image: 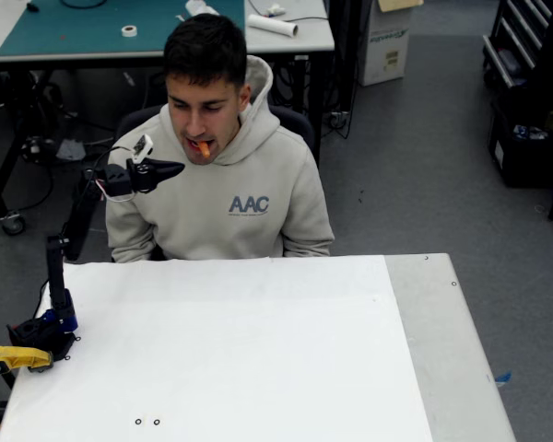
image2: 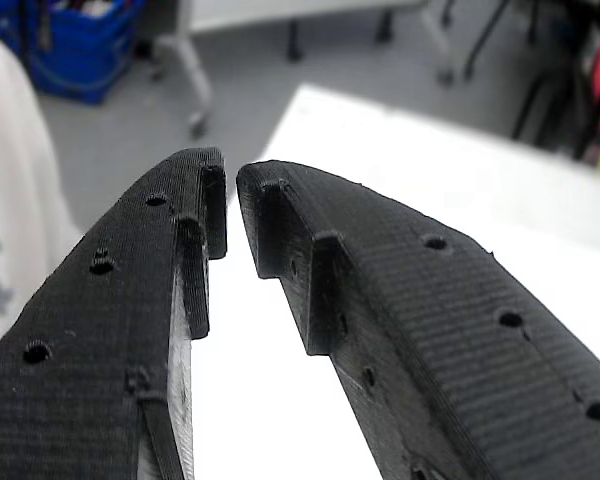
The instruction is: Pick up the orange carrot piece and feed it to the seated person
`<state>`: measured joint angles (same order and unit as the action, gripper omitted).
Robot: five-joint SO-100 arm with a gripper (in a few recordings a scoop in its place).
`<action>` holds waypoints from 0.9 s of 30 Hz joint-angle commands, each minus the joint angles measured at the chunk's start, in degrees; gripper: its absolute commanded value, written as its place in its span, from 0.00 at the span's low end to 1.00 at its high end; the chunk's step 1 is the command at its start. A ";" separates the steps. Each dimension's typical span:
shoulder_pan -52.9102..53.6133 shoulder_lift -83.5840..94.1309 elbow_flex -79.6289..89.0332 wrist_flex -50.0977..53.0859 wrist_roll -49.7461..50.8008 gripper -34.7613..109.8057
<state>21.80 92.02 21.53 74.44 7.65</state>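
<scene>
The seated person point(image: 244, 207), in a beige hoodie, sits behind the white table with his mouth open. The orange carrot piece point(image: 203, 147) sticks out of his mouth. My black gripper point(image: 177, 168) hovers just left of his chin in the fixed view, its tip pointing at him and a short way from the carrot. In the wrist view my gripper point(image2: 231, 190) stands slightly open, a narrow gap at the tips and nothing between the fingers. The person's hoodie point(image2: 10, 230) shows at the left edge there.
The white table point(image: 258, 350) lies below the arm, and the arm's base point(image: 46, 327) sits at its left edge beside a yellow handle-shaped tool point(image: 14, 357). A desk with a green mat point(image: 92, 28) stands behind the person. Grey floor lies to the right.
</scene>
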 commanded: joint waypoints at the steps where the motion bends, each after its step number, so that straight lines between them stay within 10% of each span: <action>1: 0.26 14.24 8.09 1.85 7.73 0.22; 27: -0.62 83.06 85.61 16.17 15.73 0.23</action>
<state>21.45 168.84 100.20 89.91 22.76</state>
